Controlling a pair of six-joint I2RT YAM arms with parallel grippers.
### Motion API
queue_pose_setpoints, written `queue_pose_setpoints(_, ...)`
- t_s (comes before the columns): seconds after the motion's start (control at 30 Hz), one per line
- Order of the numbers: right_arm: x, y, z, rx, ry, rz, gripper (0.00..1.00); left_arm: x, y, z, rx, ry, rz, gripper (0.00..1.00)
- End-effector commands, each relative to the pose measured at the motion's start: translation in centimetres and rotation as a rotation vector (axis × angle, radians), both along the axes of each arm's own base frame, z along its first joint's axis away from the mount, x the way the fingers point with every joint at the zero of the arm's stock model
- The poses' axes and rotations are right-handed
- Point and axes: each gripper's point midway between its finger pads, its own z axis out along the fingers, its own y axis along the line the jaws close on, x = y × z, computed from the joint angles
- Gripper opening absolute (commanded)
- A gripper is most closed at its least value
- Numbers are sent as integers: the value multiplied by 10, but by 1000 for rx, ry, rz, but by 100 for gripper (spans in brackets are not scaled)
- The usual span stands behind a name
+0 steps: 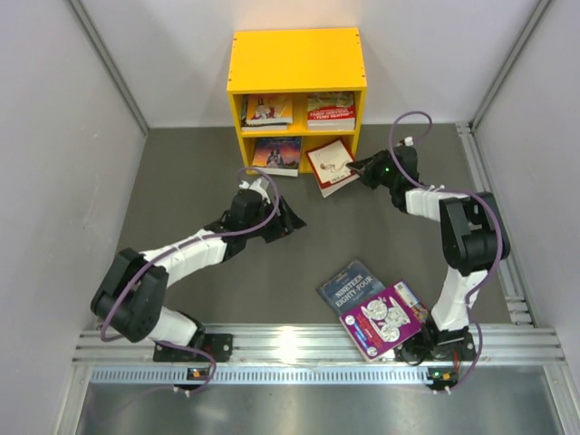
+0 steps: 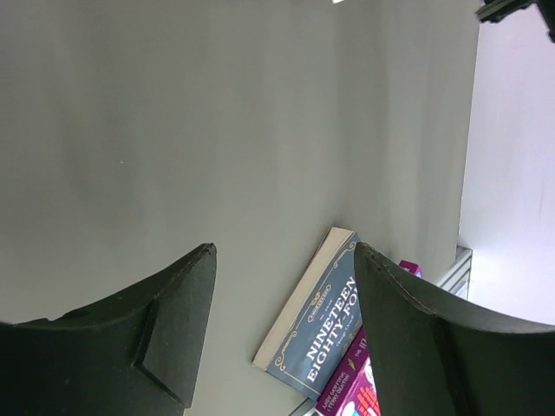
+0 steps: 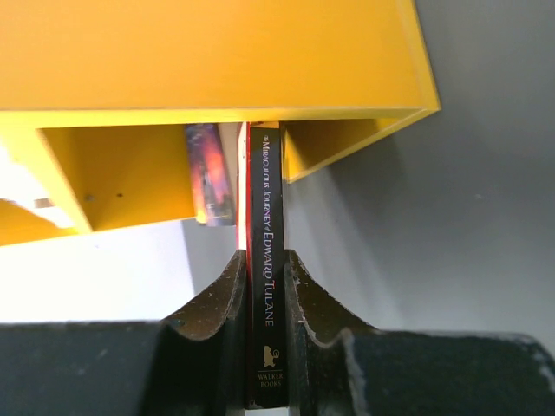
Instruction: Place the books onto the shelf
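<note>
The yellow shelf [image 1: 296, 60] stands at the back of the table. Books lie in its upper compartments, and one book [image 1: 277, 154] sits lower left. My right gripper [image 1: 362, 170] is shut on a red-cream book [image 1: 331, 168], tilted at the mouth of the lower right compartment. In the right wrist view the gripper [image 3: 264, 260] clamps the book's dark spine [image 3: 263, 191], pointing at the shelf [image 3: 217, 52]. My left gripper [image 1: 288, 222] hovers open and empty over mid-table. Past its fingers [image 2: 186, 321] lie a dark blue book [image 2: 316, 334] and a purple book [image 2: 351, 394].
The dark blue book [image 1: 349, 285] and the purple book [image 1: 385, 319] overlap near the right arm's base, by the aluminium rail [image 1: 299, 344] at the table's front edge. White walls close in both sides and the back.
</note>
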Motion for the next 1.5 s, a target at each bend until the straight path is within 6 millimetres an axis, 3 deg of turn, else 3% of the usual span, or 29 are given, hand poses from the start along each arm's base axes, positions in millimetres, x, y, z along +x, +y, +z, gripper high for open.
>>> queue_pose_setpoints(0.0,11,-11,71,58,-204,-69,0,5,-7,7,-45,-38,-17,69)
queue_pose_setpoints(0.13,15,-13,62,63,-168,-130,0,7,-9,7,-50,-41,-18,69)
queue_pose_setpoints(0.37,14,1,17,21,-32,-272,0,24,-12,-5,42,-69,-12,68)
queue_pose_setpoints(0.4,12,1,13,9,-16,-293,0,33,-15,2,54,-93,-12,67)
queue_pose_setpoints(0.47,11,1,7,0,6,-353,0,42,-10,-13,142,-90,-5,64)
queue_pose_setpoints(0.5,11,1,2,-9,20,-367,0,55,-14,-2,152,-118,0,63)
queue_pose_setpoints(0.53,11,3,0,-5,33,-378,0,60,-10,-16,217,-107,1,61)
queue_pose_setpoints(0.57,16,3,-3,-11,42,-390,0,67,-11,-17,236,-113,2,60)
queue_pose_setpoints(0.6,17,3,-10,-18,67,-393,0,80,-16,-5,241,-143,7,59)
queue_pose_setpoints(0.67,20,6,-22,-23,94,-391,0,94,-18,-21,301,-133,3,56)
queue_pose_setpoints(0.7,23,8,-21,-18,92,-388,0,106,-24,-12,307,-143,6,55)
queue_pose_setpoints(0.73,24,10,-24,-14,99,-382,0,111,-26,-31,341,-113,-8,54)
queue_pose_setpoints(0.77,27,13,-30,-14,110,-368,0,114,-28,-37,355,-95,-14,52)
queue_pose_setpoints(0.8,29,15,-33,-13,117,-358,0,126,-35,-29,346,-116,-11,51)
queue_pose_setpoints(0.83,30,16,-35,-11,123,-350,0,129,-37,-43,359,-93,-15,49)
queue_pose_setpoints(0.9,31,18,-44,-9,142,-343,0,138,-45,-42,353,-98,-19,47)
queue_pose_setpoints(0.93,32,17,-47,-6,147,-339,0,140,-47,-54,364,-78,-19,45)
queue_pose_setpoints(0.97,33,18,-51,-6,152,-334,0,147,-50,-49,360,-91,-12,44)
queue_pose_setpoints(1.03,35,19,-51,1,152,-322,0,150,-49,-69,390,-52,-11,39)
queue_pose_setpoints(1.17,39,17,-56,14,152,-289,0,164,-51,-88,442,-32,12,28)
queue_pose_setpoints(1.2,40,17,-55,19,148,-281,3,171,-55,-85,432,-40,20,27)
queue_pose_setpoints(1.23,41,15,-56,24,147,-271,21,174,-54,-94,440,-25,31,24)
queue_pose_setpoints(1.3,40,16,-55,33,139,-247,40,184,-59,-91,428,-35,56,22)
queue_pose_setpoints(1.33,39,16,-53,37,137,-235,52,185,-58,-102,441,-14,70,22)
queue_pose_setpoints(1.37,36,14,-53,35,140,-233,57,194,-63,-95,432,-24,80,20)
queue_pose_setpoints(1.4,34,12,-52,35,138,-230,62,195,-63,-109,444,0,85,19)
queue_pose_setpoints(1.47,26,8,-47,36,138,-216,69,201,-67,-107,439,8,91,16)
